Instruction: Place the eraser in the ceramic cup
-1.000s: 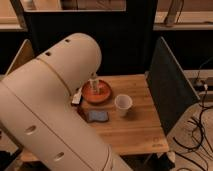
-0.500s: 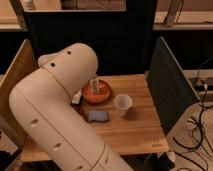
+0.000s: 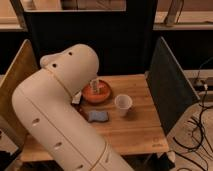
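The white arm point(image 3: 55, 120) fills the left of the view, rising from beyond the front edge of the worktop point(image 3: 142, 125) as a thick, rounded link that slants up and back. At the top it bends in a bulbous joint point(image 3: 72, 65) and turns down over the back left part of the worktop. The claw point(image 3: 95, 86) hangs below that joint, hidden behind the arm. No finger shows, but the jaws stand spread apart with nothing seen between them.
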### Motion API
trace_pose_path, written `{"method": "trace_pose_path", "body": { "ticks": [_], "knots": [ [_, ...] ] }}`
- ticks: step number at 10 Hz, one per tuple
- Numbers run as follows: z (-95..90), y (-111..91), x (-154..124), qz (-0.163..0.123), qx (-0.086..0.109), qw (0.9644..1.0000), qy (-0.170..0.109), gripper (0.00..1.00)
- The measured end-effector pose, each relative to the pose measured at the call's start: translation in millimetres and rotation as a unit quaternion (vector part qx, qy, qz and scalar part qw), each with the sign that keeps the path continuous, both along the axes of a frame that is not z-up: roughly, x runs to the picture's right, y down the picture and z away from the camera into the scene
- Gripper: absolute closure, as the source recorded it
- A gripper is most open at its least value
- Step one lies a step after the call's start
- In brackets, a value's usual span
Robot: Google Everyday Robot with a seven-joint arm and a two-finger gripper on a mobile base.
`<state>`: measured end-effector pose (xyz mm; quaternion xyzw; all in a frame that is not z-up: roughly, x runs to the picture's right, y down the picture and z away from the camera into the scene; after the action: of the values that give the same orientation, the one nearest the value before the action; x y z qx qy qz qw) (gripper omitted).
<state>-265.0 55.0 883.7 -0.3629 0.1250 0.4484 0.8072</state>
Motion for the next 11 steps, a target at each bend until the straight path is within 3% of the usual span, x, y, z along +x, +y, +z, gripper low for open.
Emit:
{"method": "trace_pose_path", "body": {
  "ticks": [4, 7, 11],
  "knots": [
    [38.9, 10.4, 18.7, 0.016, -0.021, 0.9996, 0.010, 0.20],
    [57.5, 0.7, 35.2, 0.027, -0.012, 0.9991, 0.029, 0.20],
    [63.9, -14.8, 70.8, 0.061, 0.000, 0.9960, 0.065, 0.20]
  ]
}}
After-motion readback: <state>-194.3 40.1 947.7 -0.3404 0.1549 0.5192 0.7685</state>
